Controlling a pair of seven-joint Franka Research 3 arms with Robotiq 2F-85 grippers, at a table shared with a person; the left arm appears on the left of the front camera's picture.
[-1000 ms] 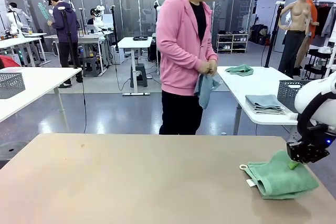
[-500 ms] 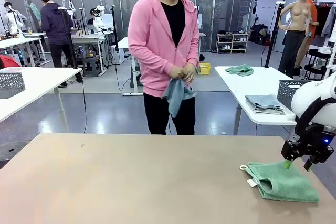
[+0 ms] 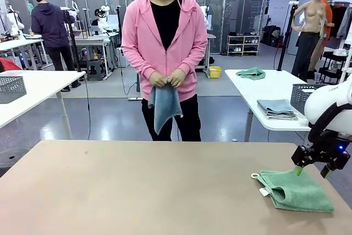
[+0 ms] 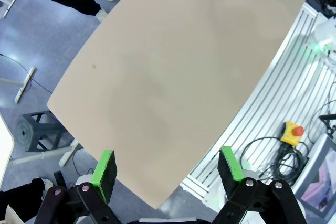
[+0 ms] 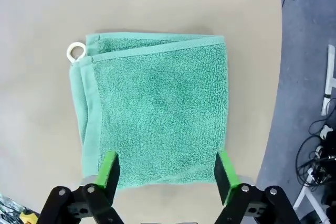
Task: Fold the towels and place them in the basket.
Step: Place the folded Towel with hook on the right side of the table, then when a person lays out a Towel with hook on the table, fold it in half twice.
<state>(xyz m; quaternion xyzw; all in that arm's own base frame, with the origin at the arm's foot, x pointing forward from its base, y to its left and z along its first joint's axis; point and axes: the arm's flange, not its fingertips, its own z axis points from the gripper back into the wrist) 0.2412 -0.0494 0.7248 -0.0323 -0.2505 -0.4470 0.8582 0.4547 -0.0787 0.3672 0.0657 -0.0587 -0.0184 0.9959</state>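
- The tan table [image 3: 137, 191] in an open lab carries one folded green towel [image 3: 294, 191] near its right edge, with its loop [image 3: 255, 175] toward the middle.
- The right gripper [image 3: 312, 171] is clear of that towel. A second ago it was over the far corner; now it hovers just above the far edge, jaws apart and empty.
- The person has stepped to the table's middle, and the grey-blue towel [image 3: 164, 105] hangs from both hands [image 3: 168, 79].
- The left gripper [image 4: 168, 170] hangs spread wide and empty over bare table.
- The green fold looks finished. The second towel probably comes next, and neither is in a basket yet.
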